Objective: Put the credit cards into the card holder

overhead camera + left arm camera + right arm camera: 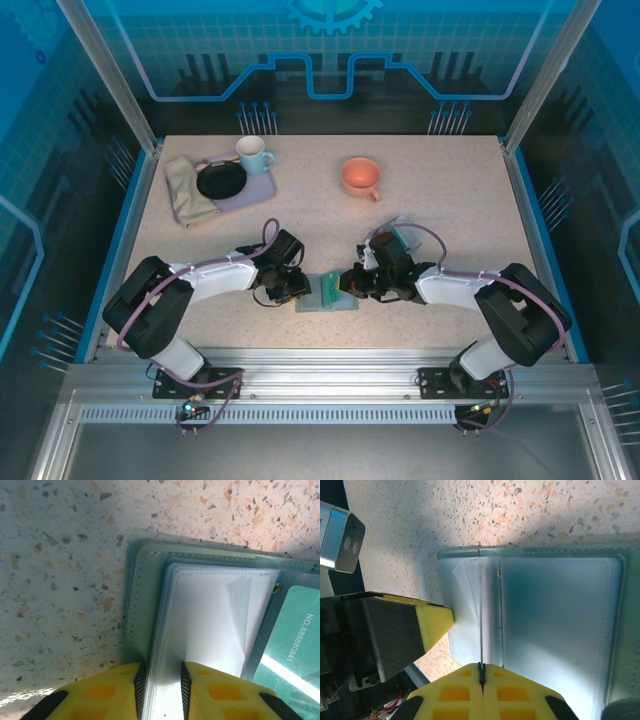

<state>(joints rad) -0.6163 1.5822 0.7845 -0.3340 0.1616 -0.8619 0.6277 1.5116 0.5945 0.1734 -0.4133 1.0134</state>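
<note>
- The card holder lies open on the tabletop at 6 o'clock, near the front edge and between the two arms.
- The left fingers reach in from 9 o'clock. They are closed on a stack of clear sleeves, pinching it at the stack's 6 o'clock edge in the left wrist view.
- The right fingers reach in from 3 o'clock. They are pressed fully together on a teal card, which stands edge-on above the open pages.
- The teal card sits at 3 o'clock of the sleeves. It is held tilted up above the open holder, but I cannot tell whether it is fully seated in a pocket.
- Progress, as a judgement:
  - The holder is open and its pages are being spread, so the work is somewhere in the middle.
  - How many cards are already pocketed cannot be told.
  - What is left is to slide any remaining cards into free pockets.
- Materials and shapes:
  - The holder is a flat rectangle with rounded corners and a soft grey-green cover, with a stitched seam along its border.
  - The sleeves are thin, glossy, see-through plastic, limp enough to bow and crease.
  - The card is stiff and smooth, with a number printed in white.
  - The tabletop is pale, matte and speckled like stone.
  - The fingers are yellow blocks with dark ribbed pads.
</note>
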